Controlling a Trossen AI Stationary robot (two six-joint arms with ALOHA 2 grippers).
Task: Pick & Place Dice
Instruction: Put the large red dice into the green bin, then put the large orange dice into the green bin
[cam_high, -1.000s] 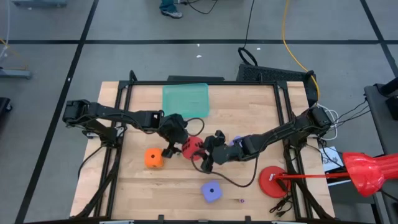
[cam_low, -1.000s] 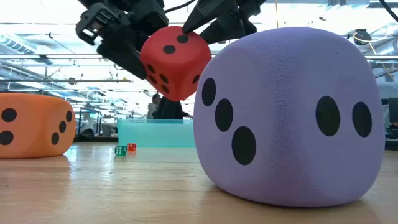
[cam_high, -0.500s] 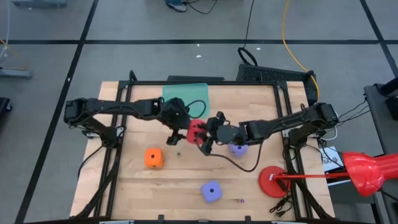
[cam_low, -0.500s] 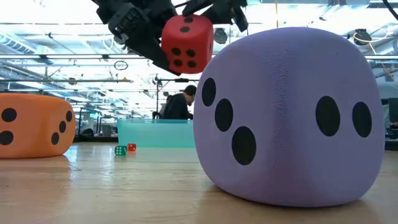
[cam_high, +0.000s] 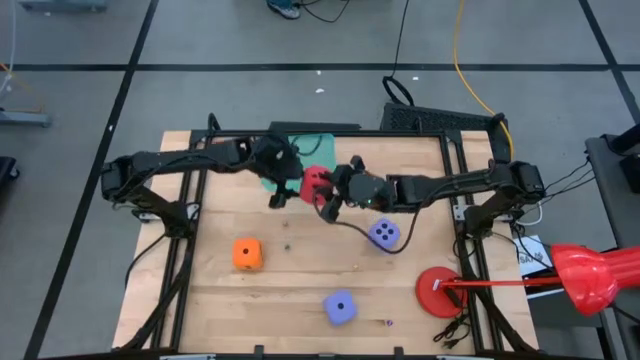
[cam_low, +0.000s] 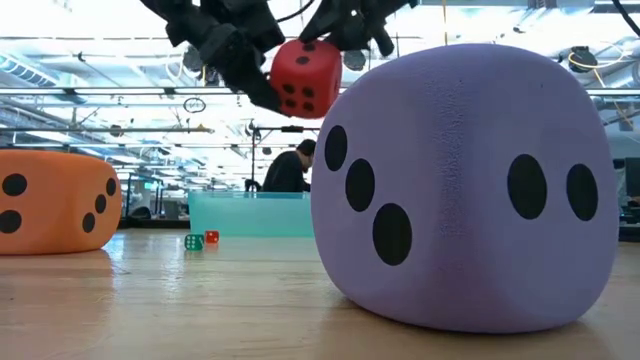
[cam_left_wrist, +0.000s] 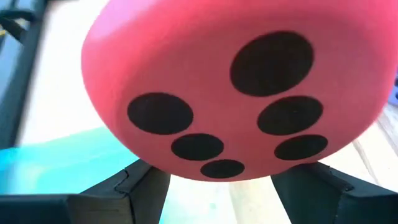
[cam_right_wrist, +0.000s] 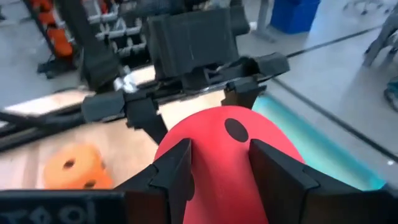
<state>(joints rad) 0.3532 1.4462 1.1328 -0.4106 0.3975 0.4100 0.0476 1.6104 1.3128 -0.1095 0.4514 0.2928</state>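
From above, both arms meet near the far edge of the counter (cam_high: 300, 300). The left hand (cam_high: 291, 186) and the right hand (cam_high: 333, 192) both squeeze the red dice (cam_high: 314, 183) between them, right beside the teal tray (cam_high: 322, 147). The orange dice (cam_high: 247, 253) sits toward the left edge, one purple dice (cam_high: 384, 234) toward the right, and another purple dice (cam_high: 341, 307) by the near edge.

From low down, the red dice (cam_low: 306, 78) hangs high in the air, well above the tray (cam_low: 250, 214).

The left wrist camera shows the red dice (cam_left_wrist: 239, 87) tight between that hand's dark fingers (cam_left_wrist: 134, 186).

The right wrist camera shows its fingers (cam_right_wrist: 177, 171) gripping it too.

I think they are carrying it to the tray. Next, one hand must let go without dropping it.
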